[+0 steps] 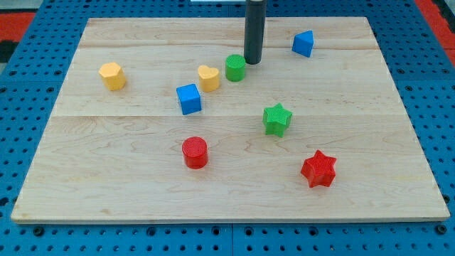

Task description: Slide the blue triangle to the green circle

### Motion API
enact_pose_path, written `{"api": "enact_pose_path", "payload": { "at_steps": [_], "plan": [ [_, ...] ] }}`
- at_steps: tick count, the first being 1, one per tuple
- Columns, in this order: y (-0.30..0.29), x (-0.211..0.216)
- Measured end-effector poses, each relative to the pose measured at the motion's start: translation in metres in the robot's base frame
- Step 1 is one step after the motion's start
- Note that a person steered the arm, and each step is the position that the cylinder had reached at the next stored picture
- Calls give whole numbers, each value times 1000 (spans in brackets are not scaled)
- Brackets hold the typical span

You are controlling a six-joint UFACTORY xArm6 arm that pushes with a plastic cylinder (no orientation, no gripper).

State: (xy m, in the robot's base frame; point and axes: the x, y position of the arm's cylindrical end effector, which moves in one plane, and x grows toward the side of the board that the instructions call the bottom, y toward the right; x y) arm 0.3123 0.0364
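No jaws on this rig — just a dark rod, so nothing is open, shut or held. My tip (252, 62) is down on the tabletop (142, 178), just to the view's right of the green circle (235, 67), close beside it; can't tell if it actually touches.

Task blocks:
- blue triangle (303, 43) sits near the view's top right, well apart from the green circle, with my tip between the two but much nearer the circle.
- green circle is top-centre, upright cylinder.

Rest of the layout:
- yellow heart (208, 77) just to the view's left of the green circle and slightly lower, near it, small gap visible.
- blue cube (189, 99) below-left of the yellow heart, close but apart.
- yellow hexagon (112, 75) off on the view's left, well apart from everything else.
- green star (277, 119) right of centre, below my tip.
- red circle (195, 152) lower centre-left, below the blue cube.
- red star (318, 169) lower right, below-right of the green star.

Tabletop is a light wooden board lying on a blue perforated base (43, 28) — rod comes in from the view's top edge, roughly vertical.
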Motion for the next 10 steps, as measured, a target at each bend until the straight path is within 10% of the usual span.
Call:
{"api": "enact_pose_path", "payload": {
  "at_steps": [2,5,10],
  "plan": [
    [-1,2],
    [206,-57],
    [-18,-52]
  ]
}}
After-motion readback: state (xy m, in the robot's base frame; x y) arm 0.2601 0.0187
